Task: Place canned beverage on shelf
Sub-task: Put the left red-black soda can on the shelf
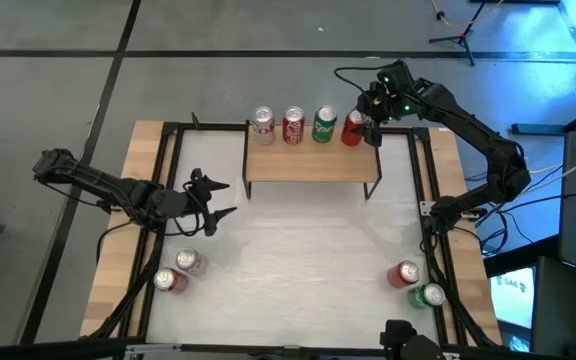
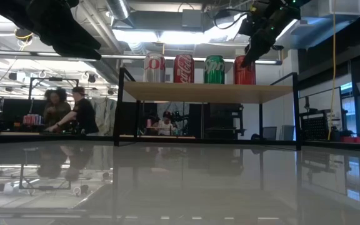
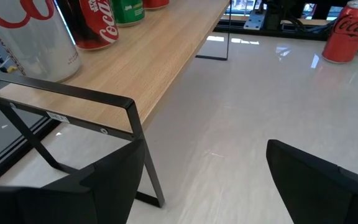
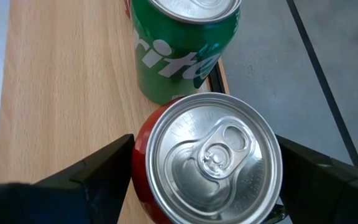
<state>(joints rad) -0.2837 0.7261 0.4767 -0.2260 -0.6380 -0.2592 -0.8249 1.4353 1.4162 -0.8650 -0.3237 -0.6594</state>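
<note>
My right gripper (image 4: 207,177) sits over the far right end of the shelf, fingers (image 4: 89,180) spread wide on either side of a red aluminium can (image 4: 207,158) with a silver pull-tab top. From the wrist view the pads look beside the can, and I can't confirm contact, so I judge it as let go or about to be. The can stands upright on the light wood plank shelf with thin black metal legs (image 1: 308,165), right by the plank's end and just beside a green Sprite can (image 4: 182,46). Further along the row are a red Coca-Cola can (image 1: 293,126) and a silver can (image 1: 262,124).

My left gripper (image 1: 206,203) waits high over the white table (image 1: 298,270), near the shelf's left end, fingers apart, empty.

To do this step well: lift straight up, keep fingers wide, no sideways drift, since the Sprite can is close and the plank's end is close on the other side. A nudge could tip the can off.

Four more cans lie or stand on the table near its front corners, two to a side, so the task likely isn't finished.
</note>
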